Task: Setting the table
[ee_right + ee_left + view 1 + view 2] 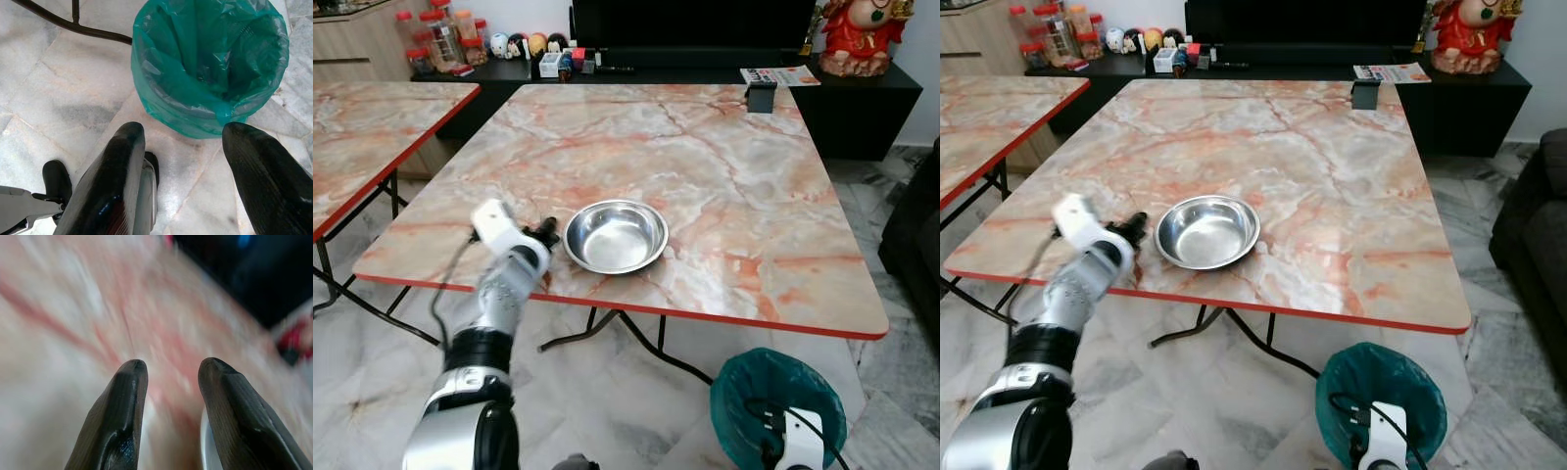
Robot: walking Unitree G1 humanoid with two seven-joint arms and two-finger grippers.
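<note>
left arm (475, 392) fills the near foreground of the eye views, reaching up to the near edge of the marble-patterned surface (724, 176). left end effector (544, 233) sits over that edge, just beside the near-left rim of the steel bowl (616, 235); contact with the rim cannot be determined. the eye views do not resolve its fingers, but the left wrist view shows both fingers (117, 421) spread apart with nothing between them, blurred pink marble beyond and a pale curved sliver of the bowl rim at the frame edge.

right end effector (183, 147) hangs well above the floor. right wrist view shows it released, fingers wide, above the green-lined bin (210, 63) on the tiled floor (49, 98), with a table leg (73, 24) behind. the eye views show only a white wrist part (800, 443) before the bin (773, 397).

bowl: round, shallow, polished, empty, upright, near the front of the surface, left of centre.

a small dark object (761, 95) at the far edge cannot be identified. a second surface (362, 137) at left is cut off
</note>
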